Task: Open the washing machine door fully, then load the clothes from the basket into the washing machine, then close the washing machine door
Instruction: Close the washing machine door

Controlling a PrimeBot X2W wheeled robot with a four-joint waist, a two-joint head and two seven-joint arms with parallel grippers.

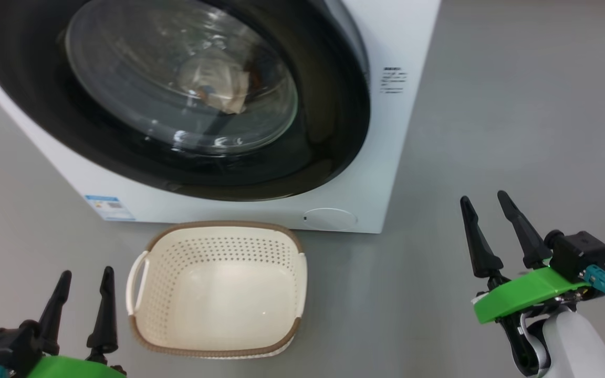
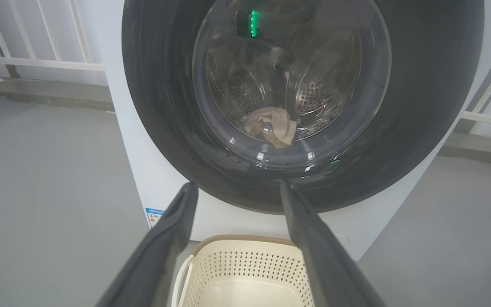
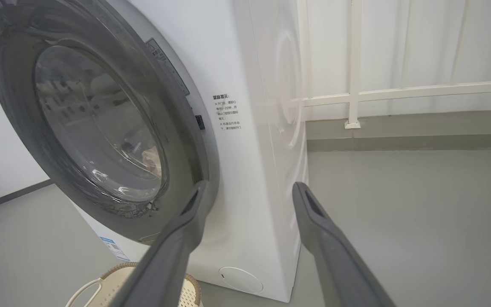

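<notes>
Nearest, the left gripper (image 1: 86,271) and right gripper (image 1: 483,197) were held with fingers apart. Between them, on the grey floor (image 1: 518,105), the cream perforated plastic basket (image 1: 218,227) was set before the white boxy washing machine (image 1: 397,157). Cream clothes (image 1: 218,86) were seen behind its glossy black round door (image 1: 329,131), which was shut.

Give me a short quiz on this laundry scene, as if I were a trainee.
1. True or false: the basket is empty.
2. Pick one: the washing machine door is A) wide open, B) shut, C) half open.
3. Fill in: the cream cloth shows through the door's glass, lying inside the ____.
Key: 1 true; 2 B; 3 drum.
</notes>
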